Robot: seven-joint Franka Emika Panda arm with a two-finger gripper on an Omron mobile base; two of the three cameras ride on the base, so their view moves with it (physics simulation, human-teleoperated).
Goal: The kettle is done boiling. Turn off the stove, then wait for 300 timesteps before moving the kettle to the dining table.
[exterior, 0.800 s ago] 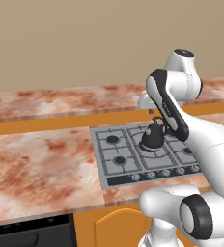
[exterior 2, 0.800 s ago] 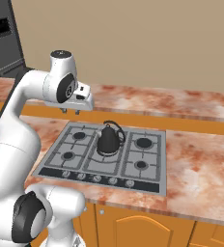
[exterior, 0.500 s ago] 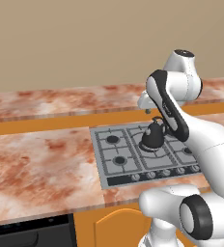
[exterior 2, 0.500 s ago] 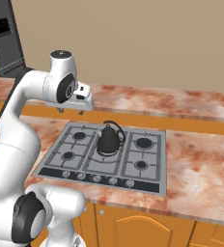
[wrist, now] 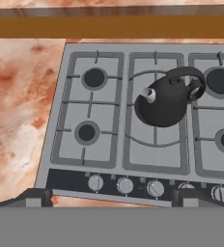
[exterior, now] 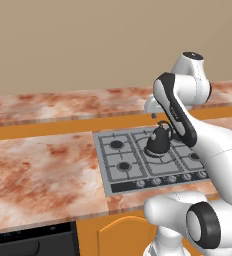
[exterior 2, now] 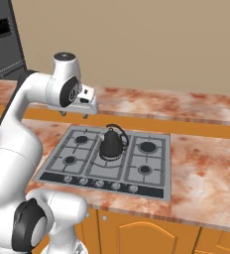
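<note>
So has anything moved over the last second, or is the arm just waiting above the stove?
The arm shifted slightly and the jaws opened wider. The gripper still hangs above the stove with its jaws open and empty, and the kettle still sits on the centre burner, untouched.

From back here I see a plain tan wall (exterior: 88,40) running across the whole rear of the kitchen, evenly lit, with no strong shadows. The surface (exterior: 38,170) is reddish-pink marbled stone, and orange cabinet doors (exterior 2: 151,235) sit under its near edge. Beyond its far edge an orange band (exterior: 38,131) carries a second marbled ledge (exterior: 63,105) against the wall. At the near left corner I see a black oven front (exterior: 28,242). A tall dark appliance (exterior 2: 5,44) stands in the far left corner.
</note>
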